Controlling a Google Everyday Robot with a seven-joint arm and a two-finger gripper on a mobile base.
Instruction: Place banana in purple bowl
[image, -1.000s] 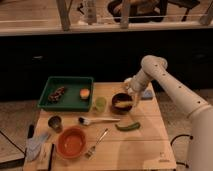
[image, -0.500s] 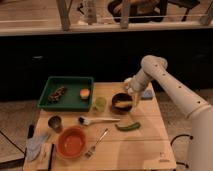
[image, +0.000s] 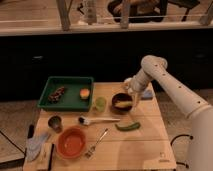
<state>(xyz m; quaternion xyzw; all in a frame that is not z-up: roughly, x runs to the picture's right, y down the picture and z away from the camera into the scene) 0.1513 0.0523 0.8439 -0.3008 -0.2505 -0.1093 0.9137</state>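
Camera view: I find the gripper (image: 132, 96) over the bowl's (image: 113, 101) right rim. The banana (image: 125, 104) lies crosswise just below-left. I cannot tell its grip.

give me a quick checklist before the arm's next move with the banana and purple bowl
1. Banana lying inside the purple bowl: ok.
2. Gripper located: ok, low over the bowl's right rim.
3. Banana let go: cannot tell.
4. Bowl upright on the table: ok.
5. Green vegetable apart from the bowl: ok, it lies on the table in front of it.
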